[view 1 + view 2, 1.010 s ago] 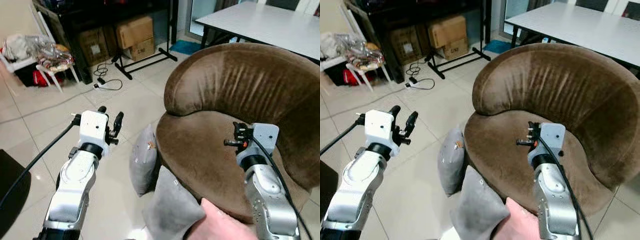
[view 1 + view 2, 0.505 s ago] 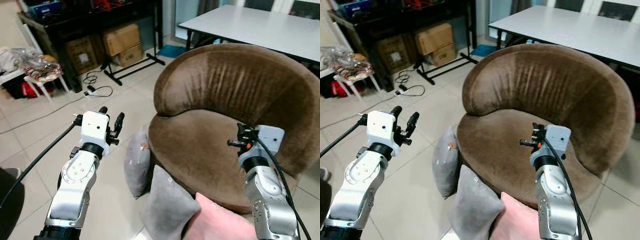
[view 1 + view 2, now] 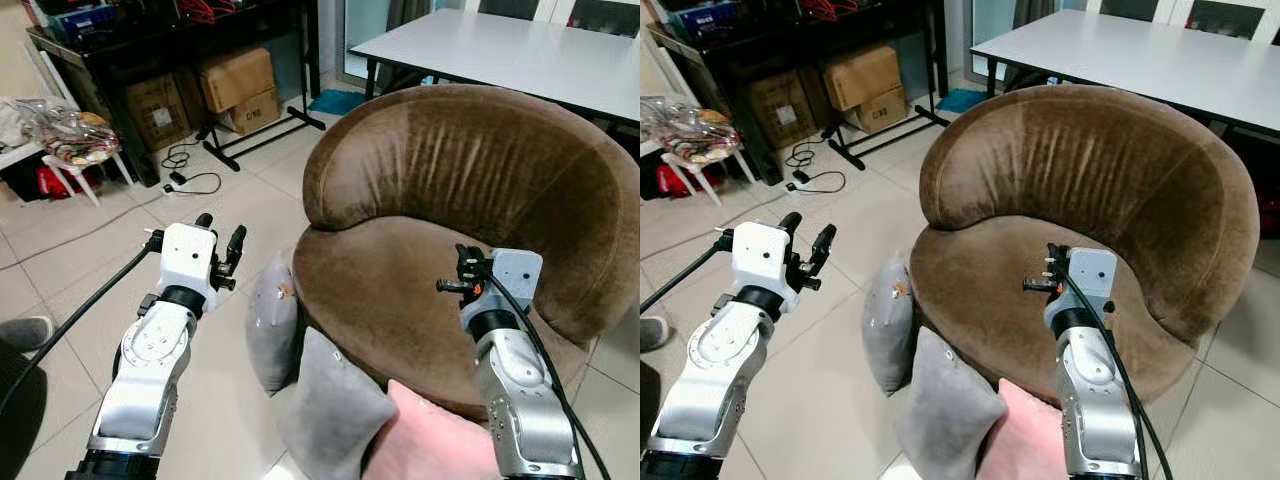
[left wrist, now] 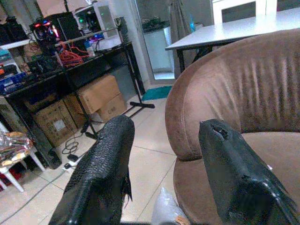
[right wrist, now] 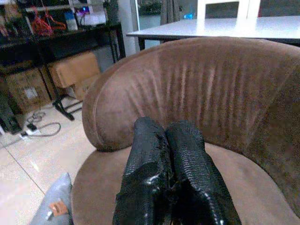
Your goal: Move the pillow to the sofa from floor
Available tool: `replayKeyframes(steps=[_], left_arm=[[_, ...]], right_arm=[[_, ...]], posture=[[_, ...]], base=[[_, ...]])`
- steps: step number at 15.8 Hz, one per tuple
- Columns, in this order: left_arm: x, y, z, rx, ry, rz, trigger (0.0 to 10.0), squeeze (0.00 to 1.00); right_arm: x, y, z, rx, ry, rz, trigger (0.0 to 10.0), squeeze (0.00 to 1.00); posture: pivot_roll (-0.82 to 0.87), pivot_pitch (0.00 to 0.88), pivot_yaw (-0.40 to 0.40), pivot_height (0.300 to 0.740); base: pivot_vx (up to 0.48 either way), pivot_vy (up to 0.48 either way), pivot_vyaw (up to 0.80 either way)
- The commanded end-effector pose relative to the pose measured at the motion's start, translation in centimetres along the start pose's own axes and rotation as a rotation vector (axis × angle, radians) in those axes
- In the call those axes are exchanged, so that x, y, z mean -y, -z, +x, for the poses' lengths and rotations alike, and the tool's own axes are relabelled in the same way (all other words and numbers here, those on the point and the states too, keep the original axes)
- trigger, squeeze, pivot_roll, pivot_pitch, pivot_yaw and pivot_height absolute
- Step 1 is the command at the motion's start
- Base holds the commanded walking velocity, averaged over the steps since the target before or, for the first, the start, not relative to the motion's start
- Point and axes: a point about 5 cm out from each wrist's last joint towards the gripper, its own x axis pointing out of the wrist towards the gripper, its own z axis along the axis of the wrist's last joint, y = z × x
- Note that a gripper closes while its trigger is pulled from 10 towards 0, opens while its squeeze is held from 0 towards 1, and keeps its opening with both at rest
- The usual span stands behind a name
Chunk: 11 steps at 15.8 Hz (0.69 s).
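change: camera has pulled back and swung a bit since a second ago, so the whole sofa shows more fully; pillows and sofa sit the same relative to each other. Right hand has drifted slightly inward over the seat; left hand pose unchanged.
meaning: judgement – no grasp begun, both pillows still on the floor, task at the approach stage.
pink thing (image 3: pixel 425 440): nearest, bottom edge, against the sofa's front; cannot tell what it is.
near pillow (image 3: pixel 335 410): grey, on the floor, leaning on the sofa's front-left edge, touching the pink thing.
far pillow (image 3: pixel 272 320): grey, stands on edge on the floor against the sofa's left side, just behind the near pillow; small tag on its face.
left hand (image 3: pixel 220 240): fingers apart, nothing between them, held in the air left of the sofa; far pillow lies just beside and below it, toward the sofa.
right hand (image 3: pixel 462 272): fingers pressed together, empty, hovering over the sofa seat; both pillows are below and to its left, off the seat edge.
sofa (image 3: pixel 480 170): brown round armchair, seat bare, curved back behind the right hand.
next: judgement – left hand is the closer one; it needs to drop and turn toward the far pillow.
floor (image 3: pixel 90 260): pale tiles left of the sofa; cable and plug beyond.
boxes (image 3: pixel 240 80): cardboard, under a dark rack, far left of the sofa.
desk (image 3: pixel 500 50): white, behind the sofa's back.
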Motion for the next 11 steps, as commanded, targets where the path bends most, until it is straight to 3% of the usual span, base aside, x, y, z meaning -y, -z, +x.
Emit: replayKeyframes(steps=[1, 5, 8, 11], left_arm=[[-0.5, -0.1, -0.3, 0.007, -0.021, 0.008, 10.0, 0.00], [-0.7, 0.1, -1.1, -0.002, -0.043, 0.013, 10.0, 0.00], [-0.7, 0.3, -1.6, -0.010, -0.055, 0.014, 10.0, 0.00], [-0.7, 0.4, -1.7, -0.014, -0.051, 0.011, 10.0, 0.00]], right_arm=[[-0.3, -0.3, 0.4, 0.053, -0.015, -0.020, 10.0, 0.00], [-1.6, 0.1, 0.8, 0.016, -0.120, -0.057, 10.0, 0.00], [-1.8, 1.0, 0.5, -0.024, -0.144, -0.027, 10.0, 0.00], [-1.3, 1.2, 0.0, -0.029, -0.125, -0.005, 10.0, 0.00]], posture=[[-0.12, 0.000, 0.060, 0.740], [-0.08, 0.000, 0.004, 0.740], [-0.07, 0.000, -0.012, 0.740], [-0.09, 0.000, 0.001, 0.740]], base=[[0.000, -0.270, 0.00], [0.000, -0.270, 0.00], [0.000, -0.271, 0.00], [0.000, -0.270, -0.69]])
